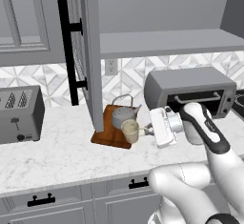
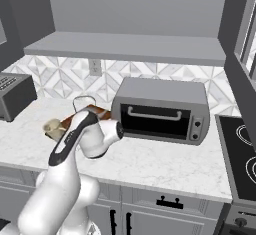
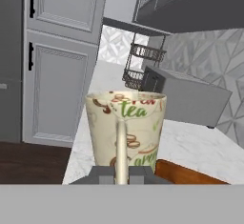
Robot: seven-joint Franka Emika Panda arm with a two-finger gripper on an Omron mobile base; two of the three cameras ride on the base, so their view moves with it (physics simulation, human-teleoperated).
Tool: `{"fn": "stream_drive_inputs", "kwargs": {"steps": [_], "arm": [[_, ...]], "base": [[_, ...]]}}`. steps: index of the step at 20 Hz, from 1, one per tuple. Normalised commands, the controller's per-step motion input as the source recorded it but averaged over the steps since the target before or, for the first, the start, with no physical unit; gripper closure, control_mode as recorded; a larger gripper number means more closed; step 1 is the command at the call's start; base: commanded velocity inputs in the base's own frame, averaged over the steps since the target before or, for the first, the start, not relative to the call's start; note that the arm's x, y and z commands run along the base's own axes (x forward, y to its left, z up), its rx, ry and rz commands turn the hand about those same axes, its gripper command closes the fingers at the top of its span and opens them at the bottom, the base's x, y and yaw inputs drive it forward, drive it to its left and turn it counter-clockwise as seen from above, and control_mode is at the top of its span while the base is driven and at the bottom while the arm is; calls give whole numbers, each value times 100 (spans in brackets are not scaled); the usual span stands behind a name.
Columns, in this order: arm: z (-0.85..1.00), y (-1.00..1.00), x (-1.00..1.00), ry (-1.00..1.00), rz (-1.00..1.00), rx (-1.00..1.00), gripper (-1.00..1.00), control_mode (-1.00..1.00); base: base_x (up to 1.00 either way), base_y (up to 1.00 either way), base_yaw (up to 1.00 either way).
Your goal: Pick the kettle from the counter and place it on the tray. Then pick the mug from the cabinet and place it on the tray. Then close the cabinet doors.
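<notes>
Mug held over the tray's near edge, kettle already on the board.

From the left: a toaster (image 1: 19, 116) stands on the marble counter (image 1: 57, 156), then an open cabinet door (image 1: 90, 56) with its black bar handle; past it the reddish tray (image 1: 107, 135) carries the grey kettle (image 1: 125, 113). The white arm bends at the elbow and reaches leftward, wrist level, in front of the toaster oven (image 1: 190, 89). Its hand (image 1: 147, 131) is clenched on the handle of the cream mug (image 1: 130, 130), which sits upright just at the tray's front corner. The mug's side reads "tea" (image 3: 133, 111) in green, among brown swirls.
</notes>
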Motion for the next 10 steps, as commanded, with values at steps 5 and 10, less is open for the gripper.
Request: {"fn": "stream_drive_inputs", "kwargs": {"steps": [5,10], "arm": [[-34,3,32,0,2,4,100,-100],[-22,11,29,0,0,6,100,-100]], "base": [[0,0,0],[0,0,0]]}}
